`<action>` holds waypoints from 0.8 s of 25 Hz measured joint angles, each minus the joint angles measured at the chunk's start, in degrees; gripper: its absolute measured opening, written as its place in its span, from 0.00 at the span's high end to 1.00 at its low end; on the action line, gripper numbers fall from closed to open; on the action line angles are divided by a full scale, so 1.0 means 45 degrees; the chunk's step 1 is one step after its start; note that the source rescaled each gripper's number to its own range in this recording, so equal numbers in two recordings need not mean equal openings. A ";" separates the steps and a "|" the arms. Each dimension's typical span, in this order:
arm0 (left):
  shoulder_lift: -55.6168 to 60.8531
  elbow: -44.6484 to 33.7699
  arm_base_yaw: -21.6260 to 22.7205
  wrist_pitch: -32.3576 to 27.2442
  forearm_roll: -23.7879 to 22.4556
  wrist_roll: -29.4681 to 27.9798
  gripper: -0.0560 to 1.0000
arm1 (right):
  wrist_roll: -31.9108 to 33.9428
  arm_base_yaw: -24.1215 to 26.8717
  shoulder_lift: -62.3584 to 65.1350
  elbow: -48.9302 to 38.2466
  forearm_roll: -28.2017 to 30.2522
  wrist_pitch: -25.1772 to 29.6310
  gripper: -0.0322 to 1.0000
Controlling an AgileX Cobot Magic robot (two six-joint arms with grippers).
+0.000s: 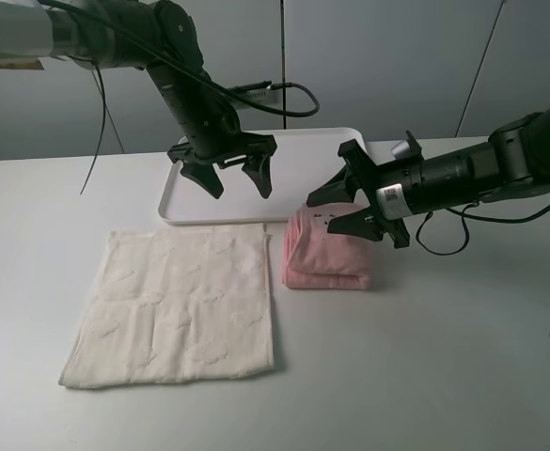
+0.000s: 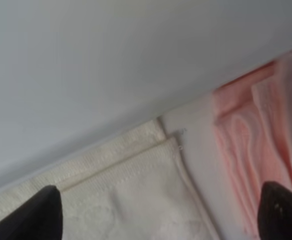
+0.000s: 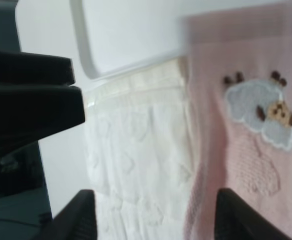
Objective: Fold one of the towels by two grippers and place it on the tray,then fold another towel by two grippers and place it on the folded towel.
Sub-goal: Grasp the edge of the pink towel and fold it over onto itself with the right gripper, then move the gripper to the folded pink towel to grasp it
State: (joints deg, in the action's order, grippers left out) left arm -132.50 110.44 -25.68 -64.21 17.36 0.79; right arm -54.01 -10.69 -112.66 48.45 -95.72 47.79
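Observation:
A folded pink towel lies on the table just in front of the white tray's right corner. A cream towel lies spread flat to its left. My left gripper is open and empty, hanging over the tray's front part. My right gripper is open and empty, just above the pink towel's far end. The left wrist view shows the cream towel's corner and the pink towel's folds. The right wrist view shows the pink towel's sheep patch and the cream towel.
The tray sits at the back middle of the white table. Black cables hang behind both arms. The tabletop runs out past the bottom of the high view.

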 joint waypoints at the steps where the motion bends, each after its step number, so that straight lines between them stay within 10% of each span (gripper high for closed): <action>1: 0.0000 0.0000 0.0000 0.0000 0.0000 0.0033 0.00 | -0.0114 0.0000 0.0000 0.0000 -0.0064 0.0091 0.41; 7: 0.0000 0.0000 0.0233 -0.0340 -0.0056 0.0206 0.00 | -0.0668 -0.0028 0.0124 0.0359 0.0496 -0.0029 0.40; 20: 0.0000 0.0000 0.0366 -0.1175 -0.0254 0.0645 0.00 | 0.3134 0.1552 0.0306 0.0945 0.4848 -0.1634 0.40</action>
State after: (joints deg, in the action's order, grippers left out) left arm -132.50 110.44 -24.03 -69.49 16.21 3.69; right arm -39.91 -3.71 -111.28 52.70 -73.90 40.44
